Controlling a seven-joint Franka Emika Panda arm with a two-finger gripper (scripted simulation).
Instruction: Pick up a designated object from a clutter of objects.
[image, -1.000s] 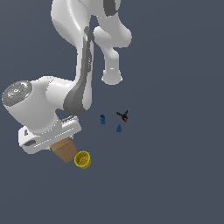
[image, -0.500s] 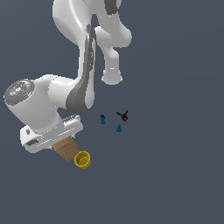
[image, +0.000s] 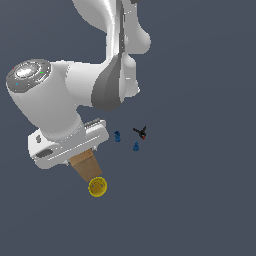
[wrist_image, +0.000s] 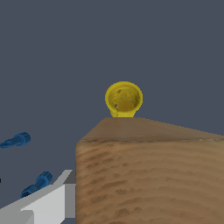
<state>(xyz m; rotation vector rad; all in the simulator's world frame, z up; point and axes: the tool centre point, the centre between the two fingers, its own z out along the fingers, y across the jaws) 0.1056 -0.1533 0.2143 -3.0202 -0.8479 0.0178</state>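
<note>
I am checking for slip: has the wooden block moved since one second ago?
Yes. The wooden block has changed its place beside the yellow cup in the exterior view.

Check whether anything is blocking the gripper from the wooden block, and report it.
Nothing visible does. The gripper is already down over the wooden block, and in the wrist view one finger sits right beside the block's face. The yellow cup stands against the block's far end, outside the fingers; the blue pieces lie apart.
</note>
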